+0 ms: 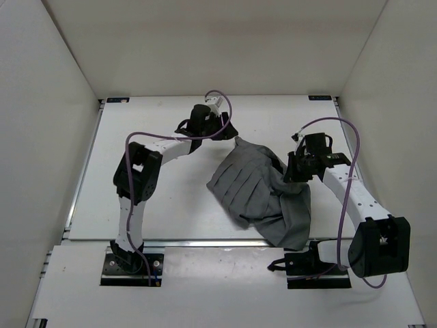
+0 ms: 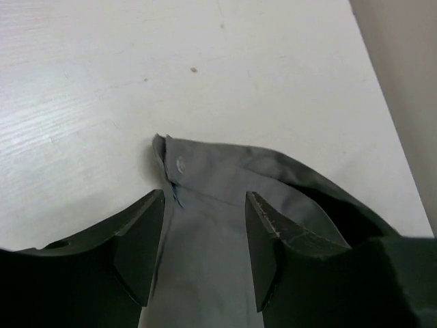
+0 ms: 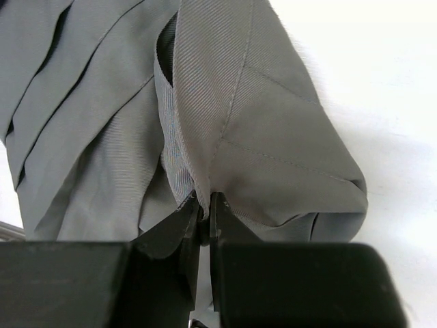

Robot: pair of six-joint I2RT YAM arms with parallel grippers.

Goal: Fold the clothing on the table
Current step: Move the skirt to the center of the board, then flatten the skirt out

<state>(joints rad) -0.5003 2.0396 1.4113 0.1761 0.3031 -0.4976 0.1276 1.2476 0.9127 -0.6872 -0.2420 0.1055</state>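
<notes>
**Mid-fold: right arm holds an edge, left arm stands open over the far corner**

Take twelve o'clock as the far wall in the overhead view. The clothing (image 1: 256, 188) lies bunched on the table (image 1: 157, 212), just off its centre toward three o'clock. The pleated panel faces up, and a loose lobe trails toward five o'clock, reaching the table's near edge.

Your left gripper (image 2: 205, 198) is near the garment's eleven o'clock corner. Its jaws are partly open and still above and just short of it, with no cloth between the fingers yet. That corner, with a small button (image 2: 181, 164) on it, rests flat on the table.

Your right gripper (image 3: 205, 205) is at the garment's two o'clock edge. Its jaws are almost fully closed and pinch a hem, and the cloth above them rolls over in a rounded fold.

I judge that a fold is under way but not laid. Only one side is held, and the outline is ragged.

Before you move the right arm, decide what the left one does. Either lower and close it on that corner to anchor the cloth, or keep it clear. Then carry the pinched hem toward nine o'clock across the pleats, low and slow. The fabric looks thin and slippery, so a quick pull would likely drag the whole piece instead of creasing it. Smooth out the five o'clock lobe afterward.
</notes>
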